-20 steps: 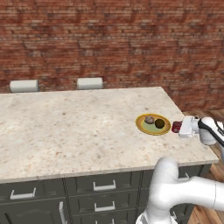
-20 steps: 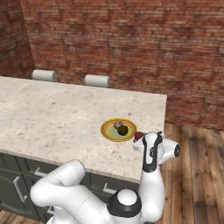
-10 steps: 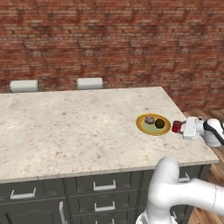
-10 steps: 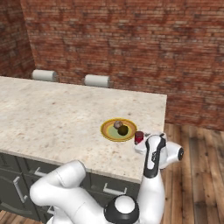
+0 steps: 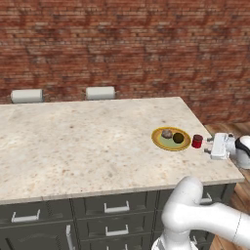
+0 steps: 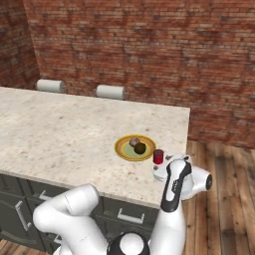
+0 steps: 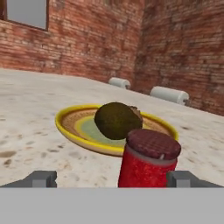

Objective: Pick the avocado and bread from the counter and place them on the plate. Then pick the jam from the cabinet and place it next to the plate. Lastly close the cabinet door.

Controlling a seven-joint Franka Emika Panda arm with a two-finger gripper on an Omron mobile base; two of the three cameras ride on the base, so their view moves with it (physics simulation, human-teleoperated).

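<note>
Probably light and rigid, the jam (image 7: 148,159): squat red jar with a darker lid, slick-sided, best taken low around the body rather than by the lid. Stands upright on the counter (image 5: 88,141) just ahead of the gripper (image 7: 112,179), a little toward the right-hand fingertip, free of both fingers (image 7: 41,178), which sit spread wide and grasp nothing. Just beyond the jar, the plate (image 7: 70,127), carrying the avocado (image 7: 116,121) and, half hidden behind it, the bread (image 5: 167,133).
</note>
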